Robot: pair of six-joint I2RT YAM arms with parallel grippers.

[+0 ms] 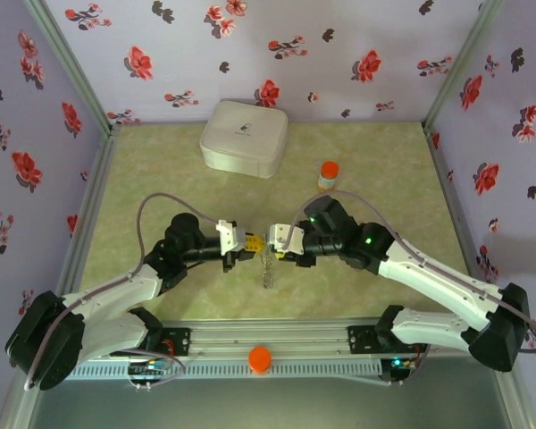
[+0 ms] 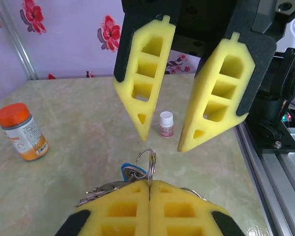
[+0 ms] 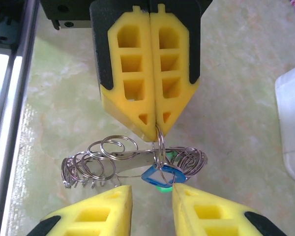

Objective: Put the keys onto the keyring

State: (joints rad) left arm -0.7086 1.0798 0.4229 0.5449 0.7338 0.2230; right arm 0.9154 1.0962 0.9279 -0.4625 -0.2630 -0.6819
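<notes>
The left gripper (image 3: pixel 155 132) has its yellow fingers pressed together on one thin ring of the keyring (image 3: pixel 113 147). The keyring is a bunch of shiny wire loops hanging in the air, nearer the arms than the orange-capped bottle (image 1: pixel 329 173) and a bit to its left in the top view. The right gripper (image 3: pixel 151 192) is partly open and holds nothing. The blue key (image 3: pixel 155 175) and the green key (image 3: pixel 162 186) hang right at the pinched ring, so the job looks almost done. It is hard to tell if both keys really go through the ring, because the loops cover their metal parts.
</notes>
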